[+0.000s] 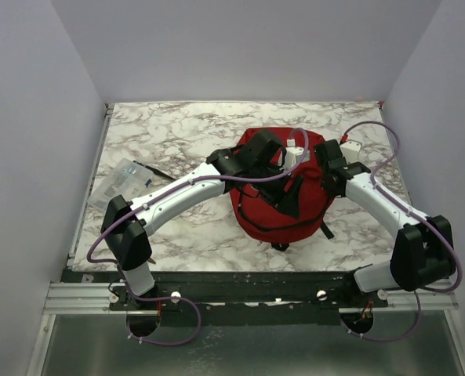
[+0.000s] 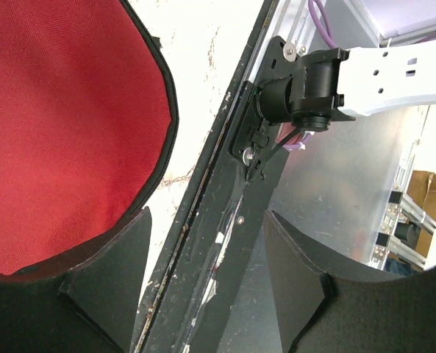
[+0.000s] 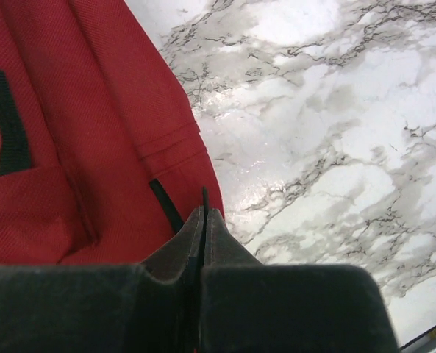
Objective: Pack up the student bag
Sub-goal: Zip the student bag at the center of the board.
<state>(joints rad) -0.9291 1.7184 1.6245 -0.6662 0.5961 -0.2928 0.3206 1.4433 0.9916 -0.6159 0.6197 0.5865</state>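
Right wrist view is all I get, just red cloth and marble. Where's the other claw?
Observer: The left claw hangs over the student bag, down toward its near end.
Operator: Is it holding anything?
Observer: No. Its fingers are spread wide with nothing between them.
Operator: Is there other stuff lying around?
Observer: Yes, a clear plastic packet lies on the marble table near its left edge, apart from the bag.
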